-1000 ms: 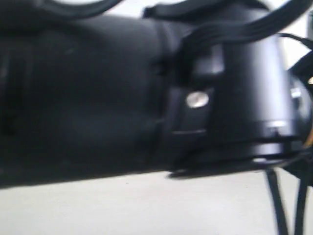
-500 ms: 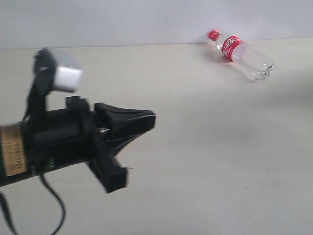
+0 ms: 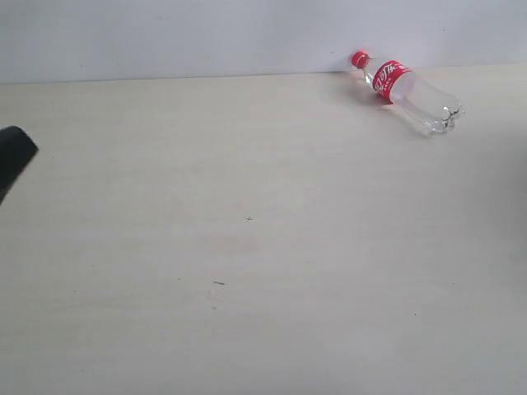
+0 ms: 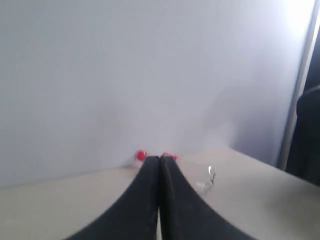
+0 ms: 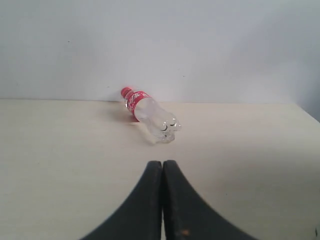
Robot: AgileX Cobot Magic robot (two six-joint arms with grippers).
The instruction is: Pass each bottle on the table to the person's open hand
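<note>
Withdrawn to the frame's left edge, left pincer (image 4: 159, 159) sat closed, like right pincer (image 5: 163, 163); bottle (image 3: 405, 92) lay upper right on desk (image 3: 247, 247).

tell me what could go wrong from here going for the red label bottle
1. The red-label bottle lies on its side on the table by the wall; a nudge could roll it.
2. The left gripper and right gripper are both shut; unless one opens first, it will likely just push the bottle.
3. No open hand shows in any view, so a handover has no target yet.
</note>
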